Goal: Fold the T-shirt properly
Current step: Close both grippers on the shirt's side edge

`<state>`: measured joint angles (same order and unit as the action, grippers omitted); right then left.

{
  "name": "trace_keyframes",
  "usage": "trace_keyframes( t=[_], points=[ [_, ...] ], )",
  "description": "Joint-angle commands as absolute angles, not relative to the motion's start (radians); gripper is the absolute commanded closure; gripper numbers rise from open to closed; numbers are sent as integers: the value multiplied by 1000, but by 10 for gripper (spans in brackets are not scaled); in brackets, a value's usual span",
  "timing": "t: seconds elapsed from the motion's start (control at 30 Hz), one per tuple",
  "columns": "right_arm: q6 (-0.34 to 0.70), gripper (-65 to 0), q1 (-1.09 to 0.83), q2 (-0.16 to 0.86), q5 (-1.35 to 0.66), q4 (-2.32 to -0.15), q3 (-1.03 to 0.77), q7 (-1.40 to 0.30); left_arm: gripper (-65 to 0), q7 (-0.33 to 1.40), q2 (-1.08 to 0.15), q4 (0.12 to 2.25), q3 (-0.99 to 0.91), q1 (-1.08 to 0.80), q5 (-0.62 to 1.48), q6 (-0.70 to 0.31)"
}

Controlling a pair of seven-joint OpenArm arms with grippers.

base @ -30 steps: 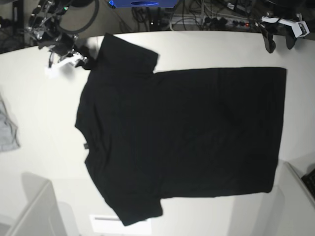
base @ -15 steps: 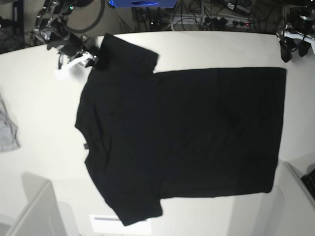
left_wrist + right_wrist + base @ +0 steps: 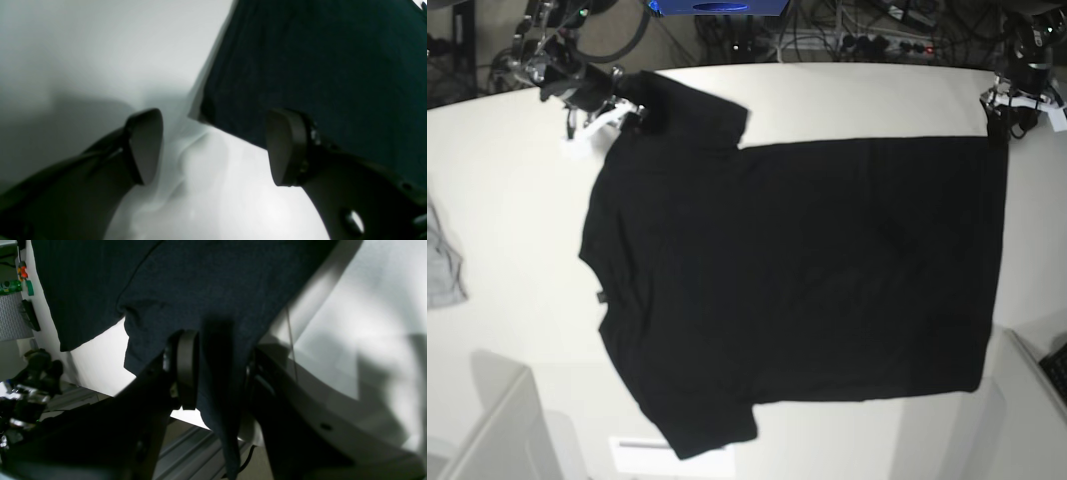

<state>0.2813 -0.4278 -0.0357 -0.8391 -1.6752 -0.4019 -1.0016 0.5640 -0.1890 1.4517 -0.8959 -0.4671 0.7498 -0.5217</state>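
Observation:
The black T-shirt (image 3: 797, 270) lies spread flat on the white table (image 3: 507, 200), neck to the left and hem to the right. My right gripper (image 3: 622, 108) is at the far sleeve. In the right wrist view its jaws (image 3: 220, 373) stand close together with the sleeve (image 3: 200, 290) lying beneath the pads. My left gripper (image 3: 1002, 115) hovers at the hem's far corner. The left wrist view shows it open (image 3: 213, 150), with the cloth's corner (image 3: 317, 66) just beyond the gap and nothing between the fingers.
A small grey cloth (image 3: 442, 265) lies at the table's left edge. Pale bins stand at the bottom left (image 3: 497, 430) and lower right (image 3: 1037, 390). A white label (image 3: 667, 455) sits near the front edge. Cables (image 3: 827, 40) run behind the table.
My right gripper moved in over the far sleeve and its jaws narrowed above the cloth. My left gripper came down and in to the hem's far corner, still open.

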Motion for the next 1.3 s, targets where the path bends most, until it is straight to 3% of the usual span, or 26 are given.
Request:
trace_keyframes(
  t=[0.0, 0.83, 0.93, 1.03, 1.1, 1.17, 1.27],
  points=[
    [274, -171, -437, -28, -802, -1676, -406, -1024, -464, 542, -205, 1449, -901, -467, 765, -526],
    [274, -168, -435, -12, -802, -1675, -406, -1023, -456, 565, -206, 1273, -812, -328, 765, -524],
    [274, -167, -435, -12, -802, -1675, -406, -1023, -341, 565, -206, 1271, -808, -321, 765, -524],
    [274, -162, -435, -12, -802, -1675, -406, -1021, -145, 565, -205, 1271, -806, -312, 765, -524],
    [274, -99, -435, -12, -802, -1675, -406, -1021, 0, 565, -205, 1271, -806, -311, 765, -524],
    [274, 0, -430, -12, -802, -1675, -406, -1012, 0, 565, -205, 1271, -806, -311, 765, -524],
    [274, 0, -427, -12, -802, -1673, -407, -980, 0, 565, -206, 1290, -806, -320, 765, -524]
  ],
)
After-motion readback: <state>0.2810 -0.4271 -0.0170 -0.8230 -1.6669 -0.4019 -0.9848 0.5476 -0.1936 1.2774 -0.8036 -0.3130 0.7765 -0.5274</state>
